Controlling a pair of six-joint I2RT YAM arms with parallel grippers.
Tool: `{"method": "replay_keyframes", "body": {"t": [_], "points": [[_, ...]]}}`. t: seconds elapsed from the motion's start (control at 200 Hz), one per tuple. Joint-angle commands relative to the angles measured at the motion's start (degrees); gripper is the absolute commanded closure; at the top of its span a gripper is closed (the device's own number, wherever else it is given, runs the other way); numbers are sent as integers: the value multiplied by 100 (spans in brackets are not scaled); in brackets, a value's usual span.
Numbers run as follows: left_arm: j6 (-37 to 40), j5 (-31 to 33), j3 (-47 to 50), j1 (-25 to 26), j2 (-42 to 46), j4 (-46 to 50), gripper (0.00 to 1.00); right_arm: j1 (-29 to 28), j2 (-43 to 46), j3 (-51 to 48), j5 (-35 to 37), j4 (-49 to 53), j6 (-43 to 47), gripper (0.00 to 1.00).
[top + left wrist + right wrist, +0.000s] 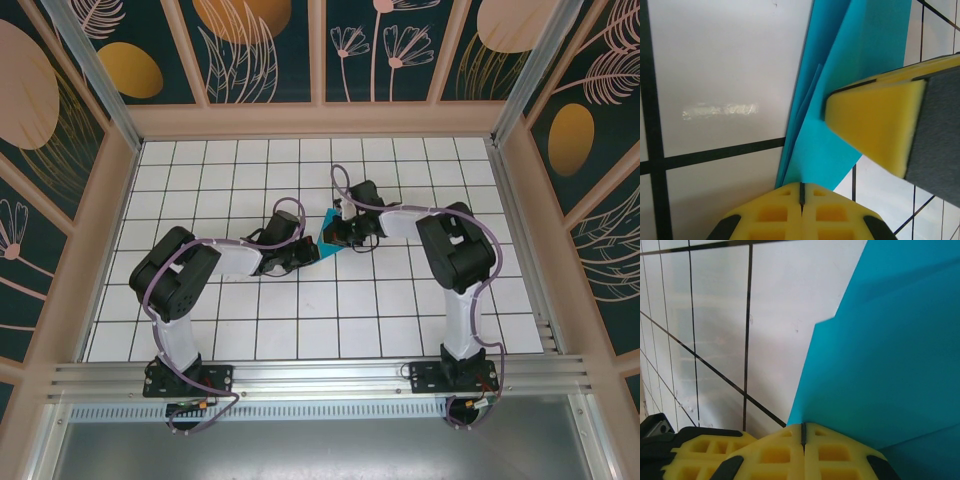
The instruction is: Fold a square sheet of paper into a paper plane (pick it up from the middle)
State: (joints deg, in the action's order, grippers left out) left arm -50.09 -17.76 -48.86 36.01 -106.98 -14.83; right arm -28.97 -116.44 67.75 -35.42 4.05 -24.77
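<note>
The square sheet of paper [327, 248] is a folded, layered teal-blue shape at the middle of the table, held between the two grippers. In the left wrist view the paper [840, 75] shows several stacked edges running down into my left gripper [801, 192], whose jaws are pressed together on its near end. My left gripper [308, 252] comes in from the left and my right gripper [335, 238] from the right. The right wrist view shows the paper [890, 365] as broad overlapping flaps, with my right gripper [803, 432] shut on its lower corner.
The white grid table [300, 320] is walled by a wooden frame [320, 118] at the back and sides. A metal rail [320, 375] runs along the near edge by the arm bases. A yellow finger of the right gripper [875, 125] looms close over the paper.
</note>
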Motion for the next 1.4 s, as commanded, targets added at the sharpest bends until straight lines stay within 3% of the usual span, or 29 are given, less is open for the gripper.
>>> {"method": "replay_keyframes", "body": {"t": [0.0, 0.205, 1.016, 1.301, 1.396], "points": [[-80, 154, 245, -15, -260, 1114, 100, -3, -217, 99, -124, 124, 181, 100], [-120, 185, 331, -15, -235, 1135, 100, 118, -486, 304, 294, 391, 368, 100], [-244, 148, 764, -10, -104, 965, 100, 1535, -1258, 1614, 1212, 590, 119, 100], [-3, 99, 311, -14, 100, 889, 100, 1426, -612, 1651, 896, 541, 23, 99], [204, 24, -143, -12, 275, 843, 88, 1374, -153, 1187, 787, 374, -184, 93]]}}
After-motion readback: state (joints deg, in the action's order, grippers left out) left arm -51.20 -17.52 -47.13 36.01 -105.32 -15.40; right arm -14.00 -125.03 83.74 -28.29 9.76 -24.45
